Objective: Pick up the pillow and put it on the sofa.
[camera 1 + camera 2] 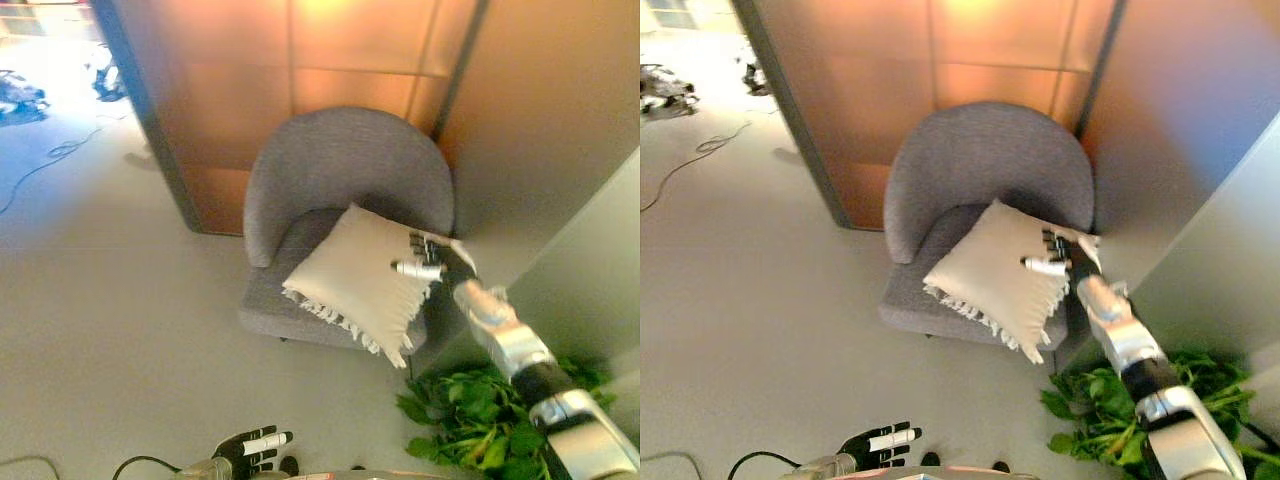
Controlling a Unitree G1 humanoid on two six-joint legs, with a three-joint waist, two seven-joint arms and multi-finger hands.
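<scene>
Cream fringed square pillow [358,282] lying tilted on the grey upholstered round-backed sofa [345,175]; right hand [428,258] open at its right edge; left hand [252,449] low, fingers relaxed

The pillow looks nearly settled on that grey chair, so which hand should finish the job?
The right hand: it is already on the pillow, which lies on the grey armchair. The left hand is low down, far from the chair.
</scene>
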